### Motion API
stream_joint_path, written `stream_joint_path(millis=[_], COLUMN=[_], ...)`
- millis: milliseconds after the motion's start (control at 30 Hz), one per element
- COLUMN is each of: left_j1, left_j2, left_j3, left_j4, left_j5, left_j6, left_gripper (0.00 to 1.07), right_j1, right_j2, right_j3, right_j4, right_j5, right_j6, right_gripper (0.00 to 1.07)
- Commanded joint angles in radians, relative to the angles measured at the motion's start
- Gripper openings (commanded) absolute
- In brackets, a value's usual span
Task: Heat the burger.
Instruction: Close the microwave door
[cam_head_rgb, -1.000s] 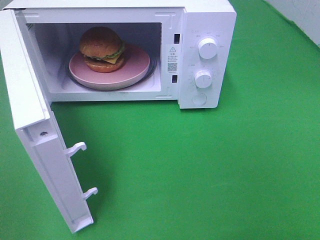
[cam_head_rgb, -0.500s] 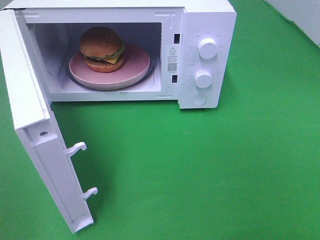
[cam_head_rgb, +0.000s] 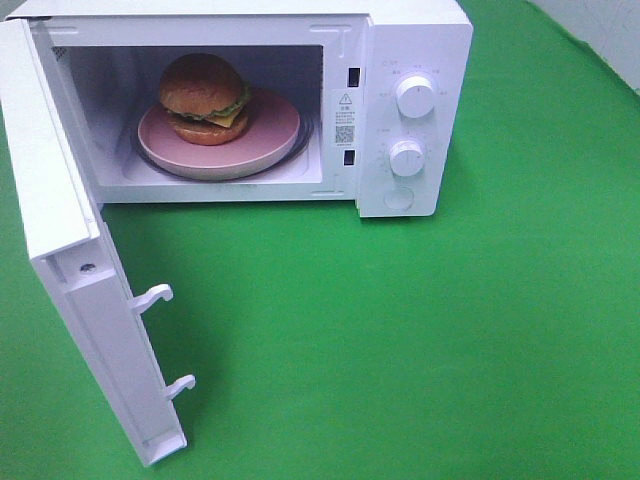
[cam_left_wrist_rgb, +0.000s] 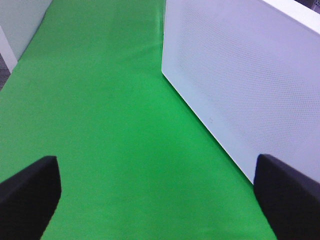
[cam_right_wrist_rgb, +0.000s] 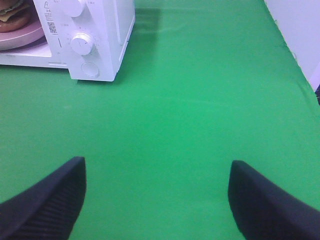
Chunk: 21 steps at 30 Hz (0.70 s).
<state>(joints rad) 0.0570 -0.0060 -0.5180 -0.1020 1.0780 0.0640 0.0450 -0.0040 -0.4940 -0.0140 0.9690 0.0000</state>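
Left gripper (cam_left_wrist_rgb: 159, 200) and right gripper (cam_right_wrist_rgb: 160, 200), jaws spread and empty, above the green cloth (cam_right_wrist_rgb: 200, 100). The left faces the open door (cam_left_wrist_rgb: 240, 75), probably placed to swing it shut. The burger (cam_head_rgb: 205, 98) sits on a pink plate (cam_head_rgb: 275, 140) inside the microwave (cam_head_rgb: 415, 30), ready for heating.

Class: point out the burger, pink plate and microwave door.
burger (cam_head_rgb: 203, 85), exterior high view, top bun.
pink plate (cam_head_rgb: 275, 125), exterior high view, bare right side.
microwave door (cam_head_rgb: 110, 340), exterior high view, latch edge.
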Motion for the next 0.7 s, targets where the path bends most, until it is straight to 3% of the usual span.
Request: stream_joint_path(millis=[33, 400, 467, 567, 700], left_j1=[-0.006, -0.006, -0.006, -0.006, -0.006], left_j2=[-0.005, -0.005, -0.005, 0.015, 0.058], left_j3=[0.003, 0.003, 0.003, -0.006, -0.028], left_j4=[-0.004, -0.004, 0.0, -0.001, 0.019], left_j5=[-0.009, -0.009, -0.009, -0.026, -0.085], left_j6=[-0.005, -0.006, -0.014, -0.073, -0.076], left_gripper=[0.98, 0.98, 0.98, 0.98, 0.93], right_j1=[-0.008, -0.008, -0.008, -0.008, -0.007], right_j2=[-0.027, -0.027, -0.027, -0.027, -0.027], right_j3=[0.003, 0.003, 0.003, 0.003, 0.003], right_j4=[-0.004, -0.004, -0.004, -0.004, -0.004], right_j5=[-0.011, -0.011, -0.011, -0.011, -0.011], right_j6=[0.0, 0.0, 0.0, 0.0, 0.0], right_gripper=[0.76, 0.76, 0.76, 0.76, 0.76])
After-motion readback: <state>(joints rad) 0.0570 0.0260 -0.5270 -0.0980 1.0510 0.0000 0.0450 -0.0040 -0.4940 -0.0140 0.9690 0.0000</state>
